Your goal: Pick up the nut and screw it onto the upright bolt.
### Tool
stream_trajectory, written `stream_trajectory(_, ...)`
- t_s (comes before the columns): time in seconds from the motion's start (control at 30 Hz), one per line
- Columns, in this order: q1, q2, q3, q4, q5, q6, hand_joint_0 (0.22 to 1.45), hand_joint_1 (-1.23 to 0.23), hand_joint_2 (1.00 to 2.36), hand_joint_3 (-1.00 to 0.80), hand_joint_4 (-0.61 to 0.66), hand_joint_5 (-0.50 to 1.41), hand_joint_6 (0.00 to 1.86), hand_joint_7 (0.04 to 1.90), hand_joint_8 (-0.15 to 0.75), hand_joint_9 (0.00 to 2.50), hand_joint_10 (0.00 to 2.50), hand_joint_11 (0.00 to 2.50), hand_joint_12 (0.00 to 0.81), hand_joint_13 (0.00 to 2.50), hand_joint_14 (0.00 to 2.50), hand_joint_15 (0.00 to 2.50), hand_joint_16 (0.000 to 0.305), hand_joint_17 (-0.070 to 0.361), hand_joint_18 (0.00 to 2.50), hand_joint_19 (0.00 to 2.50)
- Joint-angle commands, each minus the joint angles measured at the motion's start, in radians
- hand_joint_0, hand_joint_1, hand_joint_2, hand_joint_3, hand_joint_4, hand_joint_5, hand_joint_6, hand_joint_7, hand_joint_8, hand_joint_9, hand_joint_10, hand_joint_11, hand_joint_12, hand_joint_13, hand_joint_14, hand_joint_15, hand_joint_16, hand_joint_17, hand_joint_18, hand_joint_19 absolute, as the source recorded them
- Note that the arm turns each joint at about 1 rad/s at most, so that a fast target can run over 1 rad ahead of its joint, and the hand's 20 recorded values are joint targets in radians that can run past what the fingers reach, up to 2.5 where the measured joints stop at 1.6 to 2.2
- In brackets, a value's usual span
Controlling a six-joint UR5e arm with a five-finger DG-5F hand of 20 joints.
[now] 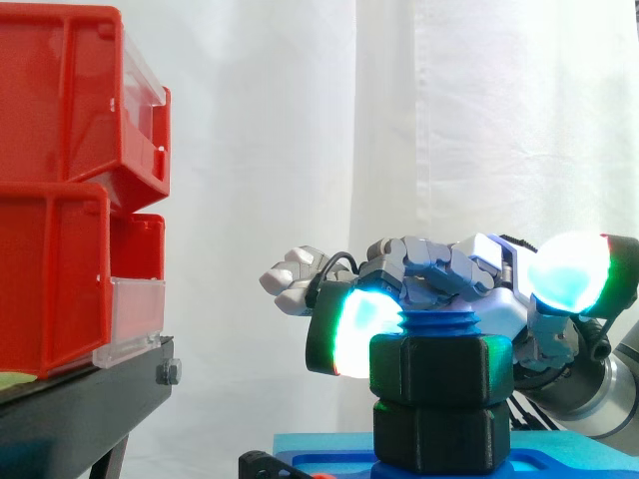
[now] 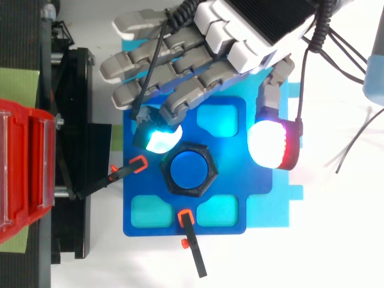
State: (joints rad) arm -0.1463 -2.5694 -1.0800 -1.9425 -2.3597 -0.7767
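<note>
- Two black nuts sit around the upright blue bolt (image 1: 439, 322), whose threaded tip we see just above them.
- The hand (image 2: 240, 42) hovers over them, fingers loosely spread and holding nothing.
- We see a cyan fingertip (image 2: 159, 138) just beside the nuts.
- The bolt stands on a blue plate (image 2: 234, 195).

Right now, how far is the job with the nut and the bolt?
Done: the nut already sits on the upright bolt, with blue thread showing above it. In hand: nothing is gripped; the hand is open, one fingertip by the nut's edge, the thumb apart. Left: perhaps more turning; whether it is tight I cannot tell.
</note>
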Motion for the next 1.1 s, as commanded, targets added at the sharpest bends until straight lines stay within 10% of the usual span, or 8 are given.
stream_trajectory(0.0,-0.003,0.000,0.000,0.001,-0.003,0.000,0.45,-0.09,1.00,-0.50,0.26,-0.07,0.50,1.28,0.255,0.43,0.00,0.00,0.310,0.11,0.00,0.00,0.038,0.085,0.00,0.00)
stream_trajectory(0.33,0.004,-0.002,0.006,0.014,-0.003,-0.015,0.46,-0.03,1.00,-0.50,0.27,-0.13,0.50,0.92,0.232,0.39,0.00,0.00,0.312,0.08,0.00,0.00,0.039,0.088,0.00,0.00)
stream_trajectory(0.67,0.005,0.000,0.006,0.011,-0.003,-0.012,0.46,-0.02,1.00,-0.50,0.22,-0.07,0.50,1.37,0.255,0.45,0.00,0.00,0.309,0.10,0.00,0.00,0.038,0.086,0.00,0.00)
stream_trajectory(1.07,-0.010,0.000,0.011,0.016,-0.021,0.000,0.47,-0.10,1.00,-0.50,0.21,-0.03,0.66,1.18,0.271,0.63,0.00,0.00,0.295,0.24,0.00,0.00,0.034,0.077,0.00,0.00)
